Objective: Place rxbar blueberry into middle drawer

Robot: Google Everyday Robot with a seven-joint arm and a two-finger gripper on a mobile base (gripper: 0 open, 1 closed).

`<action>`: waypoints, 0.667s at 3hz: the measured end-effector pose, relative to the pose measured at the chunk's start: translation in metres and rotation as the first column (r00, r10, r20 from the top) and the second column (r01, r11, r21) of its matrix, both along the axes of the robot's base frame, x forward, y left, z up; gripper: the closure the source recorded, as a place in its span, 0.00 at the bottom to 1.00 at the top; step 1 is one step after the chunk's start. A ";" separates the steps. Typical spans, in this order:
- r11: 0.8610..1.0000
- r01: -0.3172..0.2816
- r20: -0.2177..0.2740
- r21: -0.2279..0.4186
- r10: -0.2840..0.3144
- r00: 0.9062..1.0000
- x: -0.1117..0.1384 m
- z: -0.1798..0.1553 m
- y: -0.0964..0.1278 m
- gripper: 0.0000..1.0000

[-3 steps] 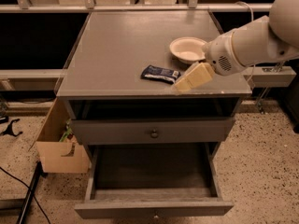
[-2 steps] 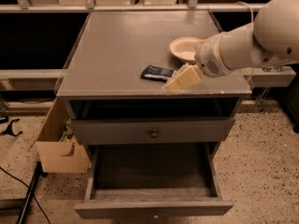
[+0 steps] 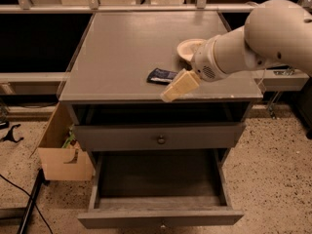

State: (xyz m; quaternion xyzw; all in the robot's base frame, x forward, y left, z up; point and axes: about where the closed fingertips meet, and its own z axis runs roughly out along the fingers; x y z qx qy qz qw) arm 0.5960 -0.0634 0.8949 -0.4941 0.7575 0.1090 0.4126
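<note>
The rxbar blueberry [image 3: 160,76], a small dark blue flat bar with white print, lies on the grey cabinet top near its front edge. My gripper [image 3: 171,91], with cream-coloured tips, hangs just right of and in front of the bar, over the front edge of the top, pointing down and left. It holds nothing that I can see. The middle drawer [image 3: 161,218] is pulled out low in the view, a wide shallow grey tray with nothing in it.
A cream-white bowl [image 3: 189,48] stands on the cabinet top [image 3: 122,52] behind the gripper, partly hidden by my white arm [image 3: 253,40]. A closed drawer with a round knob [image 3: 160,139] sits above the open one. A cardboard box [image 3: 61,152] stands on the floor at the left.
My arm has moved left and slightly forward, bringing the gripper closer to the bar. The bar, the bowl and the drawer have not moved.
</note>
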 end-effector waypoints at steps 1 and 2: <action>0.999 0.041 -0.015 -0.002 -0.041 0.999 0.005 -0.014 -0.011 0.00; 0.997 0.077 -0.036 0.021 -0.076 0.996 0.021 -0.034 -0.016 0.00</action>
